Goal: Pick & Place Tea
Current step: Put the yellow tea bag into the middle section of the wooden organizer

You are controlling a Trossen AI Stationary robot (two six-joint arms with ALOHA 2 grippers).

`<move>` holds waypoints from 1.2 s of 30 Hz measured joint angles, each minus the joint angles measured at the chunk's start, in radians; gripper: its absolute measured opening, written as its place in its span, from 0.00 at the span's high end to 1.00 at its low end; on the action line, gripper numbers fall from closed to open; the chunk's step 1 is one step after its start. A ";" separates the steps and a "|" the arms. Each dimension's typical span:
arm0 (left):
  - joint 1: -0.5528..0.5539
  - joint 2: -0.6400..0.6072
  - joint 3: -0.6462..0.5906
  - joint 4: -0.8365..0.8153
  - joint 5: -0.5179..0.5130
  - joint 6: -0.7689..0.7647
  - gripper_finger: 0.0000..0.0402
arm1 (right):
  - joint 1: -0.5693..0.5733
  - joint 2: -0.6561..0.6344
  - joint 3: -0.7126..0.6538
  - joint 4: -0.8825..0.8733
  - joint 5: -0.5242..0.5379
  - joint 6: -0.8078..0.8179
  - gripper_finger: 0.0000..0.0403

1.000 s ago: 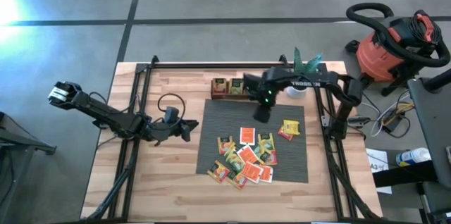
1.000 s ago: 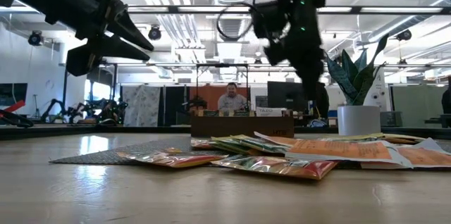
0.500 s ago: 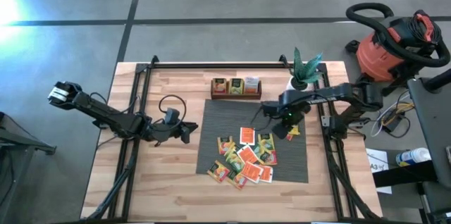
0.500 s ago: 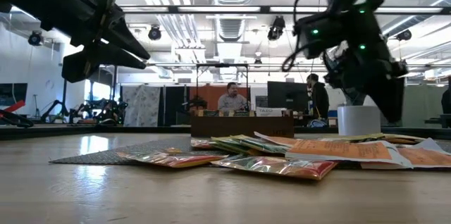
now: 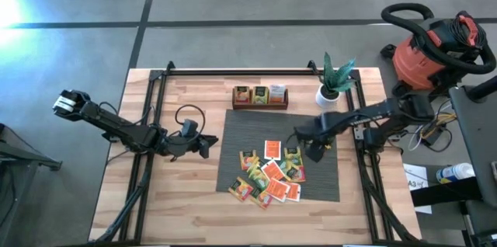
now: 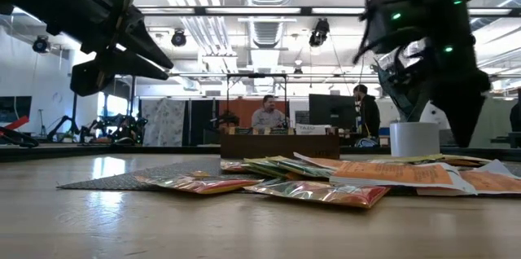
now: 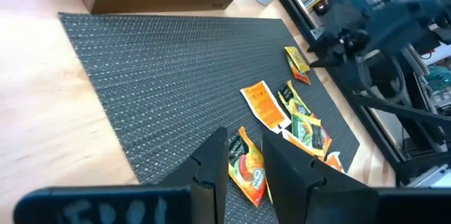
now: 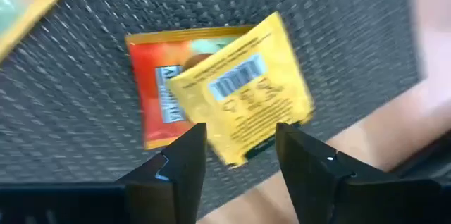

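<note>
Right pincer now over the stray teabags

A second ago the right pincer (image 8: 236,155) was by the tray; now it hovers open above a yellow sachet (image 8: 243,97) overlapping an orange one (image 8: 151,97) near the mat's right edge.

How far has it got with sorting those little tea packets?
Some looks done: the wooden tray holds a few sachets. In hand: the right hand, open, is over a yellow sachet lying on an orange-red sachet near the mat edge, gripping nothing yet. Left: the heap of sachets on the mat. The left hand waits beside the mat.
</note>
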 joint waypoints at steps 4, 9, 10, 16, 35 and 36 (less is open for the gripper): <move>0.000 0.000 0.000 0.000 0.003 -0.011 0.79 | 0.120 -0.033 -0.037 0.002 0.170 0.013 0.54; 0.000 0.000 0.000 0.000 0.003 -0.020 0.79 | 0.248 -0.070 -0.115 0.039 0.252 0.021 0.49; 0.000 0.000 0.000 0.000 0.003 -0.021 0.79 | 0.267 -0.073 -0.134 0.048 0.251 0.027 0.49; 0.000 0.000 0.000 0.000 0.003 -0.040 0.79 | 0.332 -0.081 -0.203 0.080 0.259 0.123 0.47; 0.000 0.000 0.000 0.000 -0.020 -0.052 0.79 | 0.292 -0.082 -0.243 0.143 0.310 0.234 0.55; 0.000 0.000 0.000 0.000 -0.021 -0.052 0.79 | 0.285 -0.082 -0.243 0.151 0.312 0.235 0.58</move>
